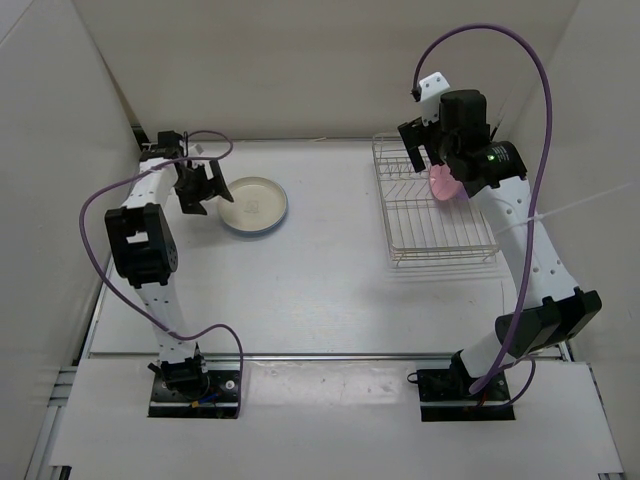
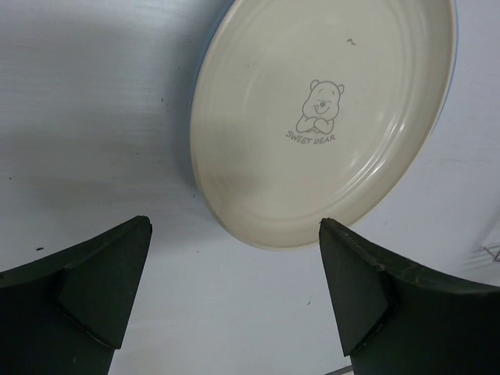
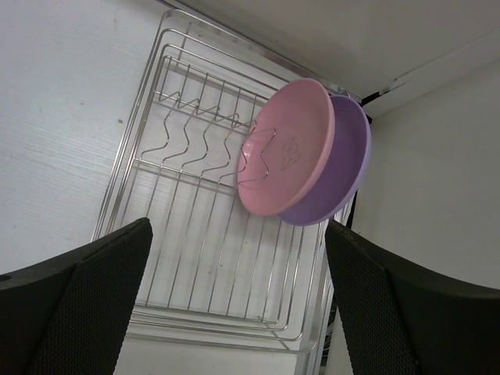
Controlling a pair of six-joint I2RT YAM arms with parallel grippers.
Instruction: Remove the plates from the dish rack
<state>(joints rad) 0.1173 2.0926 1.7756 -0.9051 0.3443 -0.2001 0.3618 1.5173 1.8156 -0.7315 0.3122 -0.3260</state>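
Looking down from above, I see both hands with their fingers spread wide and nothing between them.

The left hand [image 1: 207, 190] hangs low over the desk [image 1: 330, 290]. Just ahead of its fingertips, and a little to the right in the left wrist view, the cream-white plate [image 2: 320, 117] lies flat with its hollow side up. A small bear drawing and the words SWEET BEAR are printed at its centre. A thin rim of the light blue plate [image 1: 250, 232] shows around and beneath it, so the two are stacked. Neither finger touches them.

The right hand [image 3: 238, 289] hovers above the dish rack [image 3: 203, 250], which sits on the desk with its long axis running away from the hand toward the back wall. Ahead of this hand and somewhat to its right, the pink plate [image 3: 289, 148] and the purple plate [image 3: 348, 172] stand on edge at the rack's far end, caught in the zigzag wire divider. They are nested together, pink in front, and lean slightly. The pink plate's hollow face turns back toward the hand, with the purple one showing only as a crescent behind it. The nearer stretch of the rack directly below the fingers holds only bare bars.
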